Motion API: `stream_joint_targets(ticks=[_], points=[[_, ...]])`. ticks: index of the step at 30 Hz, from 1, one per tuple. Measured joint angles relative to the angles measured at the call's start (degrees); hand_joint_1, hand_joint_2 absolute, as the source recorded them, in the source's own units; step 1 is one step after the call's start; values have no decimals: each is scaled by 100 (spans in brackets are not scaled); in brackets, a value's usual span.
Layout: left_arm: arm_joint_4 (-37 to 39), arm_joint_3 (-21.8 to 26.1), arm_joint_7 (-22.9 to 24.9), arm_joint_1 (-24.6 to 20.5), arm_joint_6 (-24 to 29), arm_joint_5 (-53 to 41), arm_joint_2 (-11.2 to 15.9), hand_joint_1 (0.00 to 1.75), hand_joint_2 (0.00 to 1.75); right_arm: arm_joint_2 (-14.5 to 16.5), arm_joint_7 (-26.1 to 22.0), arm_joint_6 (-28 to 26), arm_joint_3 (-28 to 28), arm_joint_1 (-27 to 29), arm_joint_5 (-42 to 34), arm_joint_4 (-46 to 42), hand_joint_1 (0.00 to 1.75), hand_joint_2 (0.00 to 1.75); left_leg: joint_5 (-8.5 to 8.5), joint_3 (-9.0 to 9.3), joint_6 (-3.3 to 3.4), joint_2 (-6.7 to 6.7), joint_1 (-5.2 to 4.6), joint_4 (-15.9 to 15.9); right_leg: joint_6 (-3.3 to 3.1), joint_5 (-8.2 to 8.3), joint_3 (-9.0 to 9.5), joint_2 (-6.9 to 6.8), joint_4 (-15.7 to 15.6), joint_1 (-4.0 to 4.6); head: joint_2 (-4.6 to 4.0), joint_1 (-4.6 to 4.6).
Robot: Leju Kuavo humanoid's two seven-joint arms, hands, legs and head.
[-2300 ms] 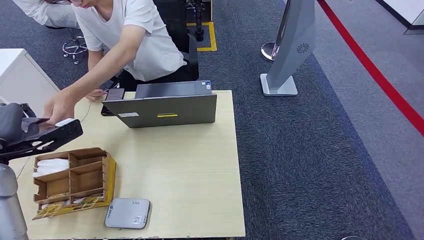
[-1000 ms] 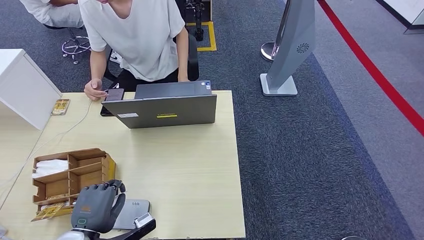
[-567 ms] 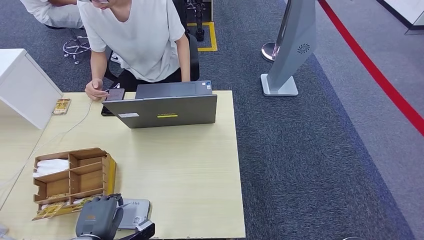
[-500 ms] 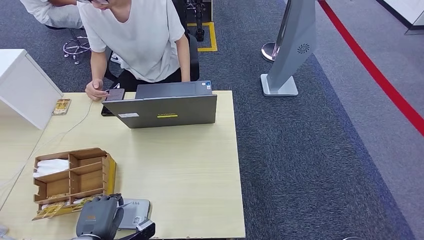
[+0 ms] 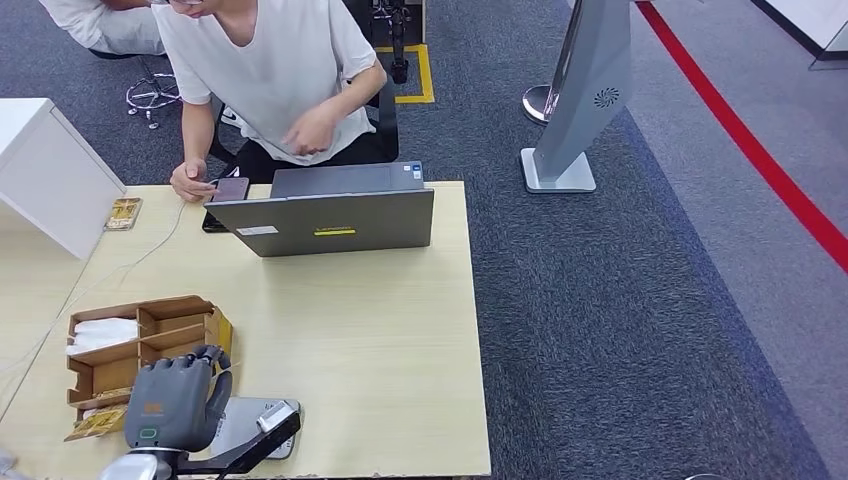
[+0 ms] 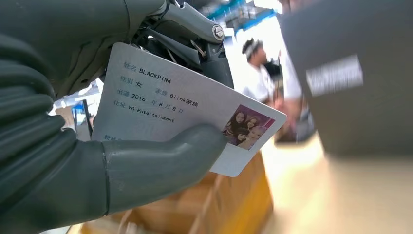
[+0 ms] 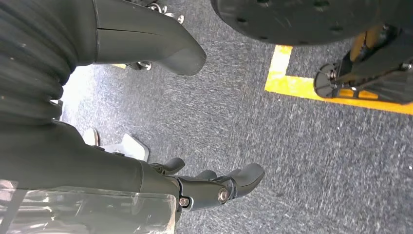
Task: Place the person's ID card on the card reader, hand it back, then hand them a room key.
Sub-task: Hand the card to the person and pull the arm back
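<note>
Left hand: clamped on ID card, thumb flat across printed face, darker fingers behind back face. Card: thin, stiff, light, glossy; judged slippery, apt to pivot or slide out under a loose pinch. Best hold: flat faces near one short end, far end with photo left free for laying down and for the taker. Position: within the hand, raised just above card reader, reader's far edge peeking out beyond the wrist. Close beside the hand, toward the knuckles: cardboard organiser, compartments holding white and yellow items. Well ahead of the hand: laptop, person seated behind it. Right hand: hanging over carpet, fingers apart, holding nothing.
</note>
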Motion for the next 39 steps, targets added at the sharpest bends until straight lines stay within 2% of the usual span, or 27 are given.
stream_joint_targets(ticks=[5,8,12,17,21,25,33,39], points=[[-614,-11,202,-699,56,-6,100,175,175,0,72,100,241,136,-57,-121,0,175,3,-2,-2,-5,0,0,-1,1,0,-5,0,0,0,2],[-740,-43,545,-1329,27,-7,358,175,175,0,32,152,317,165,18,-142,0,175,9,0,-6,-4,0,0,-8,8,0,-5,2,0,0,0],[-680,-34,689,-2030,-20,-7,679,175,175,0,-60,192,323,164,94,-138,0,175,16,1,-13,-3,3,0,-13,12,0,-4,5,2,-1,-4],[-378,51,776,-2594,-136,-7,977,175,175,0,-57,183,322,165,68,-133,0,175,17,1,-14,-1,3,0,-13,14,-2,0,6,2,0,-4],[-212,95,796,-2795,-191,-7,1057,175,175,0,-15,168,321,168,60,-130,0,175,17,0,-14,0,3,0,-13,14,-2,2,6,2,0,-3],[-167,96,788,-2844,-277,-7,1057,0,175,0,58,168,321,171,38,-130,0,175,16,0,-14,0,2,0,-13,13,-3,2,6,1,-1,-4],[-160,119,654,-2844,-291,-7,1000,0,175,0,96,168,321,175,10,-135,0,175,16,-1,-14,0,2,0,-13,13,-3,2,5,1,0,-3],[-498,295,107,-2626,-391,-7,498,0,175,0,211,51,361,240,-153,-205,0,175,15,-3,-13,0,2,0,-13,13,-3,1,5,2,0,-4]])
